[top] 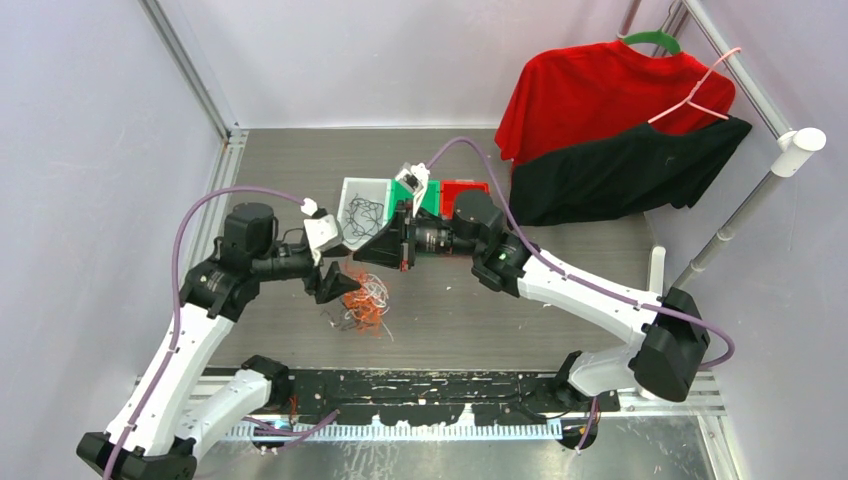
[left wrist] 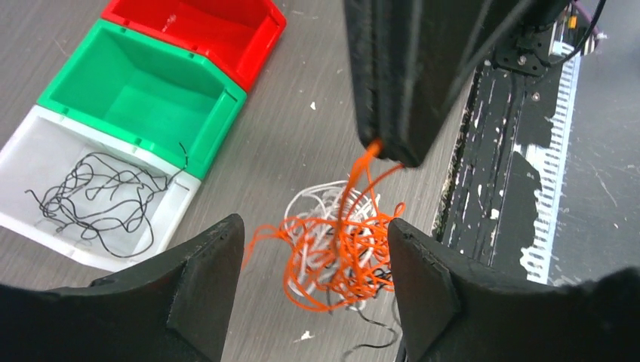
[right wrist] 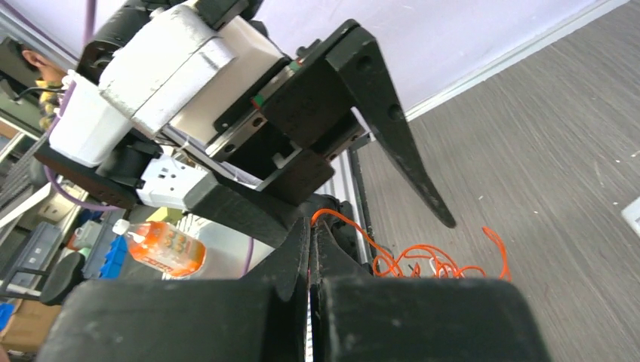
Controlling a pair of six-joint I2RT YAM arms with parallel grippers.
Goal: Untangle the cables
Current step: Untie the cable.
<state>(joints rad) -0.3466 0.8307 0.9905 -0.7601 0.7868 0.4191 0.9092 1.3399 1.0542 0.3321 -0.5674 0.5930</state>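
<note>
A tangle of thin orange, white and black cables [top: 365,303] hangs above the grey table [top: 470,320]; it also shows in the left wrist view [left wrist: 340,253]. My right gripper [top: 358,252] is shut on an orange cable [right wrist: 343,221] and holds its end above the tangle; its closed fingertips [left wrist: 392,147] show in the left wrist view. My left gripper [top: 340,290] is open and empty, its fingers [left wrist: 207,279] either side of the tangle, just above it. Several black cables [left wrist: 98,200] lie in the white bin [left wrist: 45,151].
A white bin [top: 352,190], a green bin [top: 425,195] and a red bin [top: 462,190] stand in a row at the back. Red and black shirts [top: 610,130] hang on a rack at back right. A black rail [top: 420,390] runs along the near edge.
</note>
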